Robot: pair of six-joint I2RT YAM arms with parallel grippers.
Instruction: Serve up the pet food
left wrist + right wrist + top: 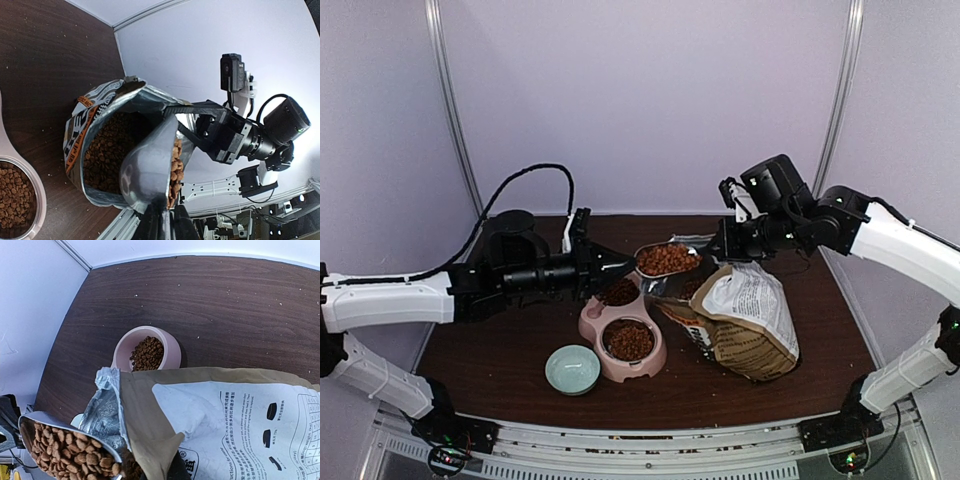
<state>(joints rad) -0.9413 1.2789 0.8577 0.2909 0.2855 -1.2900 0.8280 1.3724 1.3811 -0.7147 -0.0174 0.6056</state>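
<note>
The pet food shows as reddish-brown kibble heaped in a metal scoop [665, 259], in both cups of the pink double bowl [590, 322] and inside the open bag [107, 150]. My left gripper [610, 265] is shut on the scoop's handle and holds the scoop level above the bag's mouth, just behind the bowl. In the left wrist view the scoop [145, 170] stands just above my fingers [152, 227]. My right gripper [725, 240] is shut on the top edge of the brown-and-white bag [745, 315] and holds it open. Its fingers are mostly hidden behind the bag [215, 415].
A small pale teal bowl [572, 369] sits to the left of the pink bowl, near the table's front edge. The bag leans across the right half of the dark wooden table [500, 360]. White walls close the back and both sides.
</note>
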